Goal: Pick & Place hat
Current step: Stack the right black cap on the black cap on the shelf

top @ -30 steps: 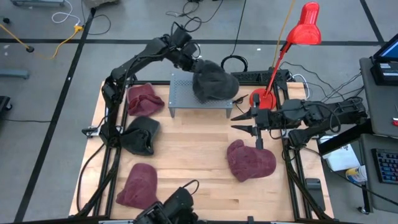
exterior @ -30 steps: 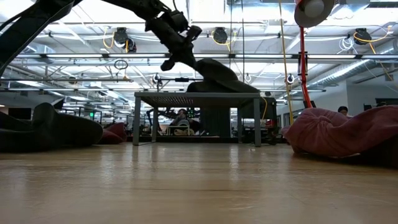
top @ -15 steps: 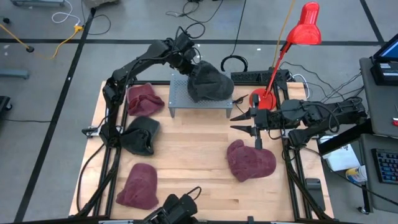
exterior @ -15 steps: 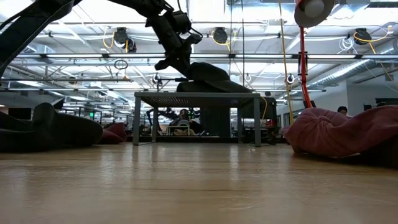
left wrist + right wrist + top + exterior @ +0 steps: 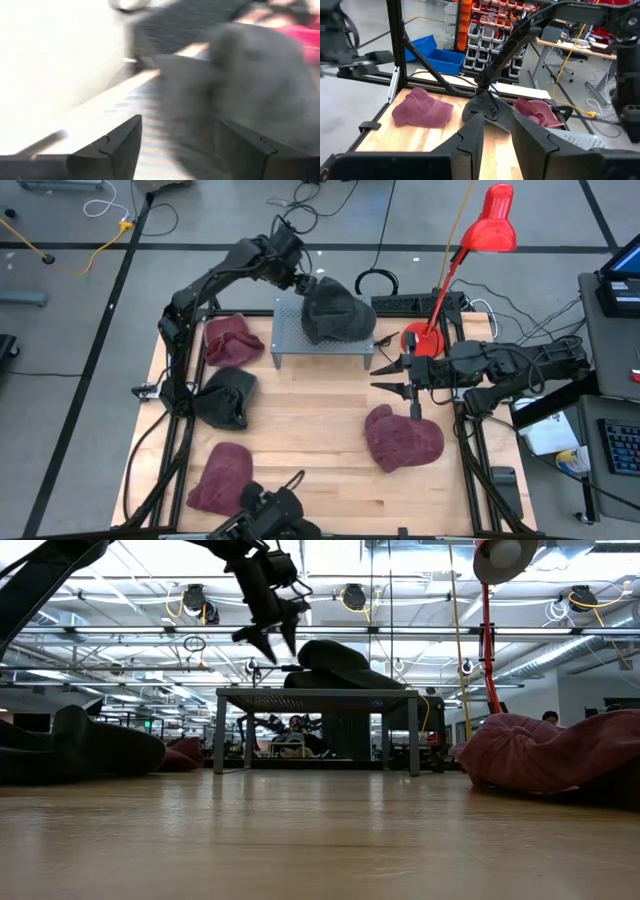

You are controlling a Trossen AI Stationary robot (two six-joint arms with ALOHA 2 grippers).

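Note:
A dark grey hat (image 5: pixel 338 315) lies on top of a grey perforated stand (image 5: pixel 290 340) at the table's far side. My left gripper (image 5: pixel 300 280) hangs open just off the hat's far-left edge, fingers pointing down and a little above the stand top (image 5: pixel 268 638). In its wrist view the hat (image 5: pixel 260 75) is a blur ahead of the spread fingers. My right gripper (image 5: pixel 385 376) waits at the table's right, level and open, with nothing between its fingers (image 5: pixel 497 135).
Several other hats lie on the wooden table: a maroon one (image 5: pixel 232 338) and a black one (image 5: pixel 225 395) at the left, a maroon one (image 5: pixel 222 477) near left, and a maroon one (image 5: pixel 403 437) below my right gripper. A red desk lamp (image 5: pixel 487 225) stands at the far right.
My left gripper has lowered the dark grey hat onto the stand, opened and let go. It has then drawn back toward the table's left edge. The hat, tilted and partly lifted before, now lies settled on the stand top.

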